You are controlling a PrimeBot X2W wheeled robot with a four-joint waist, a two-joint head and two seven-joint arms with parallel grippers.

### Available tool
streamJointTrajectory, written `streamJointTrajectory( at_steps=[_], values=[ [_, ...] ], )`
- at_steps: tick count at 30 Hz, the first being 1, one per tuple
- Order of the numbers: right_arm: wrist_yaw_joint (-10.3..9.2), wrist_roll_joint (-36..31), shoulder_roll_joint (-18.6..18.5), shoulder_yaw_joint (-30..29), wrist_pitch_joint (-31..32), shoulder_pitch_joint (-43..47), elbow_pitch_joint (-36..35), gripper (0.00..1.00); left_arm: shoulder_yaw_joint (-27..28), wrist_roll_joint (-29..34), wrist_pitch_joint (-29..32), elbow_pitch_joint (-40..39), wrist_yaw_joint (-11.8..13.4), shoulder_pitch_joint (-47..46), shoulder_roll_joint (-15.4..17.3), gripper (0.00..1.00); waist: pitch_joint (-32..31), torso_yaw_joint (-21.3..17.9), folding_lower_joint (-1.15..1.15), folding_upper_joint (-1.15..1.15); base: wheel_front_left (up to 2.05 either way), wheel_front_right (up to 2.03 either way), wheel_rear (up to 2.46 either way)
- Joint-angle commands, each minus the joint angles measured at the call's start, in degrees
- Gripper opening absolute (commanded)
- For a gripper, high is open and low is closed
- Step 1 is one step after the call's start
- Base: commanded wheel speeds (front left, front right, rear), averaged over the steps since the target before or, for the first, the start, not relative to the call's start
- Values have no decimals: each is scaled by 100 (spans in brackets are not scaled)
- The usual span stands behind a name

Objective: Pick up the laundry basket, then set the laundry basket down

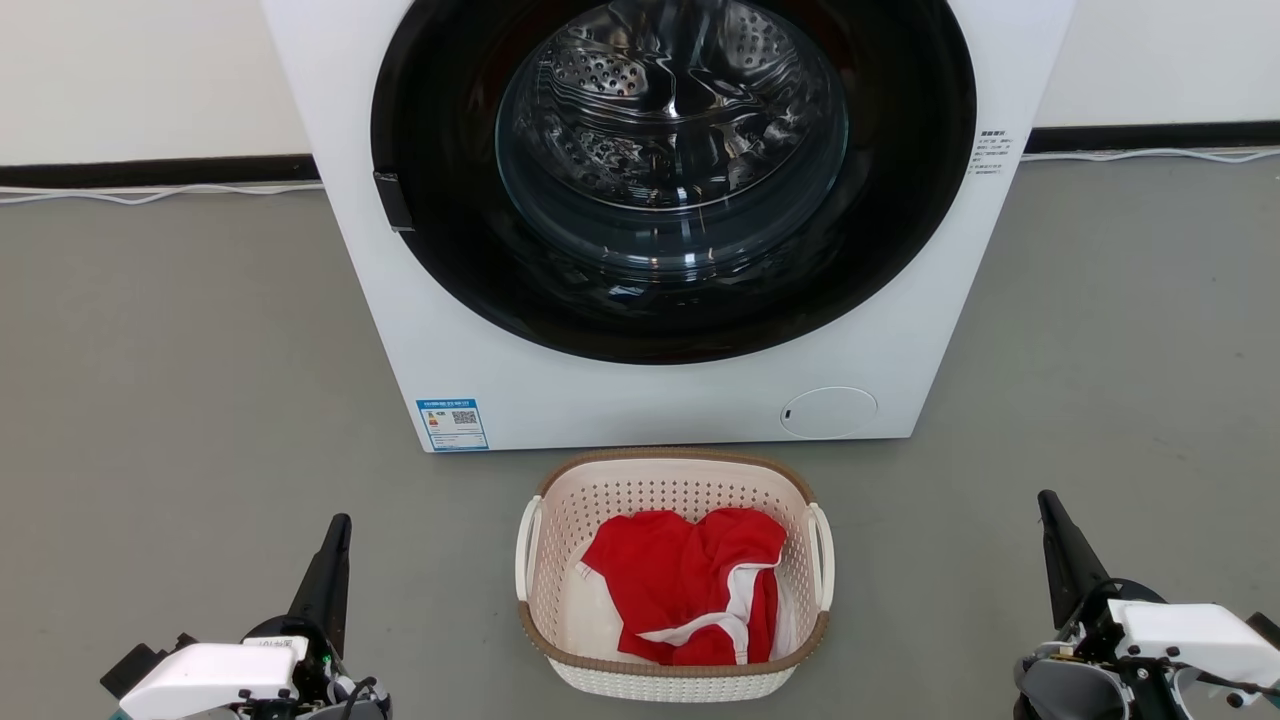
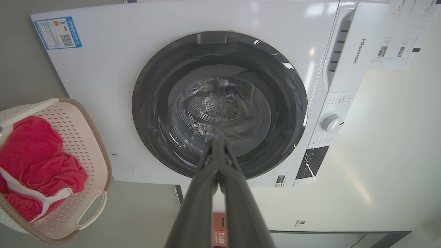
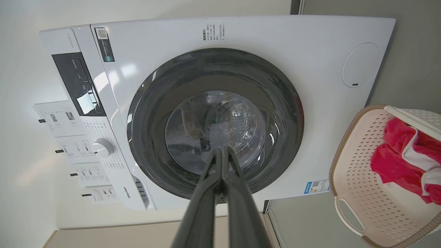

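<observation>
Cream-white perforated plastic laundry basket [image 1: 660, 688], brown-rimmed, holding red garment [image 1: 690, 590]: lower centre, before white washing machine [image 1: 640, 405]. Left gripper [image 1: 338, 530] and right gripper [image 1: 1050, 510]: lower corners, fingers pressed together, empty, flanking it, probably one per handle.

Cream, red, white, grey
Before the white washing machine [image 1: 600, 390], with black-ringed door [image 1: 905, 200] and blue label [image 1: 452, 424], the cream perforated laundry basket [image 1: 660, 497] has a brown woven-look rim [image 1: 670, 455]; its garment [image 1: 690, 590] is red with white trim; floor [image 1: 180, 380] plain grey
</observation>
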Motion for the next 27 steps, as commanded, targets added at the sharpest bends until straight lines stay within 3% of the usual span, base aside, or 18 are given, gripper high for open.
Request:
streamJointTrajectory(
  at_steps=[1, 9, 10, 20, 27],
  values=[
    [42, 38, -22, 109, 41, -197, -179, 0, 137, 5, 34, -167, -41, -319, 77, 0, 0, 0, 0, 0, 0, 0, 0],
    [42, 38, -22, 109, 41, -197, -179, 0, 137, 5, 34, -167, -41, -319, 77, 0, 0, 0, 0, 0, 0, 0, 0],
    [0, 0, 0, 0, -1, 0, 0, 100, 0, 0, 0, 0, 0, 0, 0, 100, 0, 0, 0, 0, 0, 0, 0],
    [-1, -47, 20, 106, -121, 128, 127, 100, -88, 8, -126, 161, -1, 128, -34, 100, -5, -1, 13, 0, 0, 0, 0],
    [2, -255, 18, 171, -239, 140, 77, 100, -177, 78, -246, 151, -4, 124, -26, 100, 16, 0, 1, 0, 0, 0, 0]
  ],
)
